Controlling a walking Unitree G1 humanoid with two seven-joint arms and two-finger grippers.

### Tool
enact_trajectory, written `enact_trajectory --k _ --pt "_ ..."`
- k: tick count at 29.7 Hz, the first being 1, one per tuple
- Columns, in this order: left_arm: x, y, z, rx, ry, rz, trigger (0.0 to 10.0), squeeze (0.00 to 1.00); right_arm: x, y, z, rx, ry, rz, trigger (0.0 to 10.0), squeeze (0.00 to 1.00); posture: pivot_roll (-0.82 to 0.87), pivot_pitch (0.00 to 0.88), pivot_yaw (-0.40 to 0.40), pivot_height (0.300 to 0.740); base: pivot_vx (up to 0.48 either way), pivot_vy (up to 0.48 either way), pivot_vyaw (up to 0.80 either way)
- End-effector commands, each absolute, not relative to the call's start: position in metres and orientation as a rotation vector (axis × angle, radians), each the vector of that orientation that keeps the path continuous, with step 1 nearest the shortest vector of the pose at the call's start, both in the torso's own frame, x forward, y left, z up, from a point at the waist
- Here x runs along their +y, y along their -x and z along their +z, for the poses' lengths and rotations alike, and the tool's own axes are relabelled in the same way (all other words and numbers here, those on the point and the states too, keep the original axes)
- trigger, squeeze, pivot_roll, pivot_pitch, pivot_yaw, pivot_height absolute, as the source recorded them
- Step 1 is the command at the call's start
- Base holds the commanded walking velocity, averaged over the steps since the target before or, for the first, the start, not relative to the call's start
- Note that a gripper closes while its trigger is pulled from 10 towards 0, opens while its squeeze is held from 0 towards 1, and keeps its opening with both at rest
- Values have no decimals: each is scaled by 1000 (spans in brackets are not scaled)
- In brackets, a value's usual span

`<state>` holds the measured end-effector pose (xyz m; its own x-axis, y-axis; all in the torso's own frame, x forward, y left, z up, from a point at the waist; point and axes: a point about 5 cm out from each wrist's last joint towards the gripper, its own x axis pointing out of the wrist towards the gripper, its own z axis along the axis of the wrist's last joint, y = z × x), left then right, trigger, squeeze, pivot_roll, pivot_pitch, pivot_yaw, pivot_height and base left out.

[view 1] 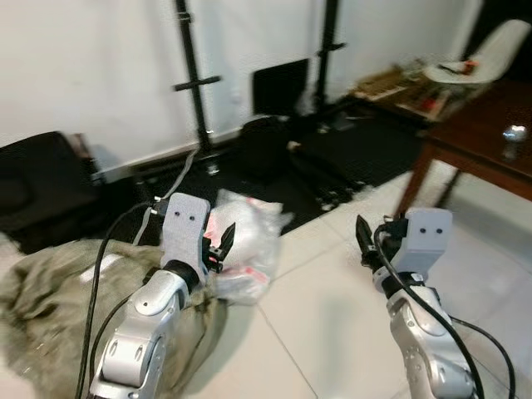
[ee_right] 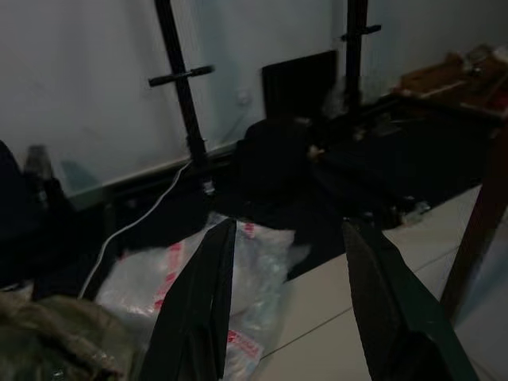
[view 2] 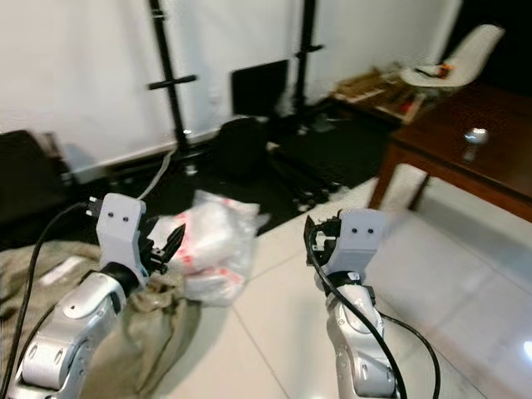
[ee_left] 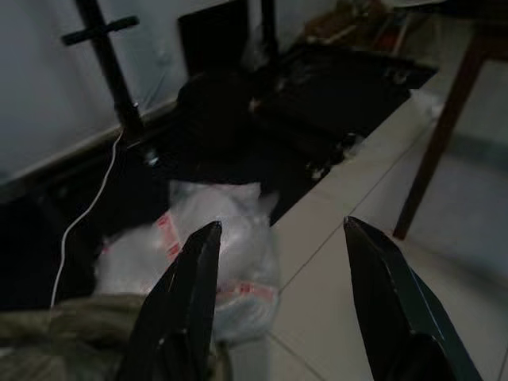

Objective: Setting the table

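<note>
A dark wooden table (view 1: 478,137) stands at the right, with a small shiny object (view 1: 515,131) on its top. Both my arms are raised over the white tiled floor, away from the table. My left gripper (view 1: 223,241) is open and holds nothing; it hovers in front of a clear plastic bag with red print (view 1: 249,245). In the left wrist view the left gripper (ee_left: 282,226) has its fingers spread above that bag (ee_left: 214,230). My right gripper (view 1: 366,239) is open too, its fingers (ee_right: 202,302) wide apart with nothing between them.
An olive cloth (view 1: 50,291) lies heaped on the floor at the left. Black stands (view 1: 193,83), black bags (view 1: 274,141) and cables crowd the wall behind. A white chair (view 1: 490,50) and clutter sit at the back right. Bare tiles (view 1: 316,316) lie between my arms.
</note>
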<state>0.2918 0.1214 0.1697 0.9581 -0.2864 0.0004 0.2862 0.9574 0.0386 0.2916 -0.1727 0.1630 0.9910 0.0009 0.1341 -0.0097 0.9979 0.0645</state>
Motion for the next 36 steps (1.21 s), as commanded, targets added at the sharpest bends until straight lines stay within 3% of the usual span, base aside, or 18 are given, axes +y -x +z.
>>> enact_trajectory --k 1,36 --pt "123 -292 168 5 -44 -286 10000 0 -174 -292 160 -116 -73 0 10000 0 -94 0 73 740 0 0 788" --pt "133 -294 162 33 -68 -218 10000 0 -151 -291 170 -165 -77 166 10000 0 -79 0 69 740 0 0 788"
